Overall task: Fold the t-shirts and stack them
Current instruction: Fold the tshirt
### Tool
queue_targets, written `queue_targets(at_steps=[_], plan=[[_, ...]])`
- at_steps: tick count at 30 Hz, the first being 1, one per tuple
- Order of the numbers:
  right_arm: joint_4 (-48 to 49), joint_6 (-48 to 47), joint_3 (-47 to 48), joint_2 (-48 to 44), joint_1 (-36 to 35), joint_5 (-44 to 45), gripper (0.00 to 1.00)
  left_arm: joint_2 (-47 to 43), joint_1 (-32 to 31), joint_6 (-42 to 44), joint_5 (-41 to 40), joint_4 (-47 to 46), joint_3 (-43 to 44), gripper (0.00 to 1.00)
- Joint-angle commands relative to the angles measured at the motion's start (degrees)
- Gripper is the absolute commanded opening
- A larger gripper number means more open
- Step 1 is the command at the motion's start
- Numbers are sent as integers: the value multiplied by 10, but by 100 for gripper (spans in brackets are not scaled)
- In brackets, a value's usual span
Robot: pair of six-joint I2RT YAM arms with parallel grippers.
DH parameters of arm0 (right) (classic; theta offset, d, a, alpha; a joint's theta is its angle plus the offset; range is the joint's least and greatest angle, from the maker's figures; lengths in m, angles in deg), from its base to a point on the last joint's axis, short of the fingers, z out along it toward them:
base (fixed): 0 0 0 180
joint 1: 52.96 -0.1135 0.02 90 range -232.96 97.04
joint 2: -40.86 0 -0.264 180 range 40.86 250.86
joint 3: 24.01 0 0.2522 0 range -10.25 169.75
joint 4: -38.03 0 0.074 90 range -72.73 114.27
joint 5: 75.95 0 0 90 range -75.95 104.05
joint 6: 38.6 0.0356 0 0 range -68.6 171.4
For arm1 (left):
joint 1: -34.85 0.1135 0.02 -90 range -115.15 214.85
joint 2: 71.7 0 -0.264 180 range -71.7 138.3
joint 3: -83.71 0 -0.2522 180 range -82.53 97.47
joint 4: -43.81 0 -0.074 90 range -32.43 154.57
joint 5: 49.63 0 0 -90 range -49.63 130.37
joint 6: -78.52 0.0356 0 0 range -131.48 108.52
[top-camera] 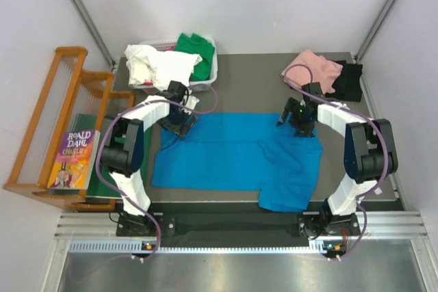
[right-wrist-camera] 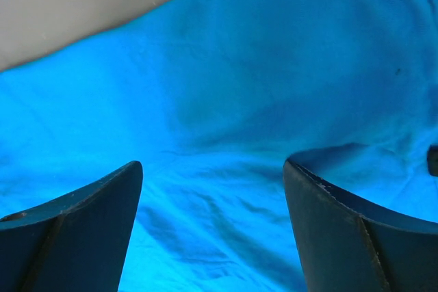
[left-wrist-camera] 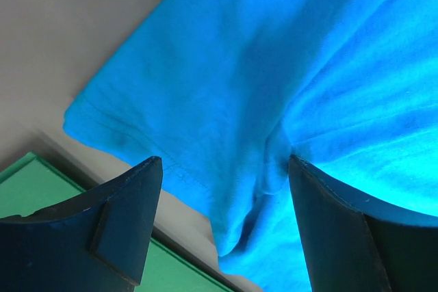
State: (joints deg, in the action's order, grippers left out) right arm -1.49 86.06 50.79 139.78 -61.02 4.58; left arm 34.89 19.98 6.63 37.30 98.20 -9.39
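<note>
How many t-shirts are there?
5: blue t-shirt spread in the middle; white t-shirt and green t-shirt in the basket; pink t-shirt and black t-shirt far right. Others may be hidden.

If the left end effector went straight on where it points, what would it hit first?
Most likely the bright blue cloth t-shirt, near its hemmed corner, directly under the open left end effector.

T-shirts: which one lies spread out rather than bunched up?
The blue t-shirt, opened across the table; white t-shirt and green t-shirt sit bunched in the basket, pink t-shirt and black t-shirt heaped far right.
</note>
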Motion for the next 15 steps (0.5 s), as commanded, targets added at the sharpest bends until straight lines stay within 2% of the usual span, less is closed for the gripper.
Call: queue_targets(at_steps=[1, 8, 15], plan=[[10, -13, -4, -36, 10, -4, 83, 4, 16, -10, 24, -26, 1, 79], [-3, -18, -9, -59, 21, -1, 84, 85, 99, -25, 56, -33, 83, 79], [-5, -19, -24, -69, 37, 1, 87, 121, 114, -25, 45, -32, 121, 78]])
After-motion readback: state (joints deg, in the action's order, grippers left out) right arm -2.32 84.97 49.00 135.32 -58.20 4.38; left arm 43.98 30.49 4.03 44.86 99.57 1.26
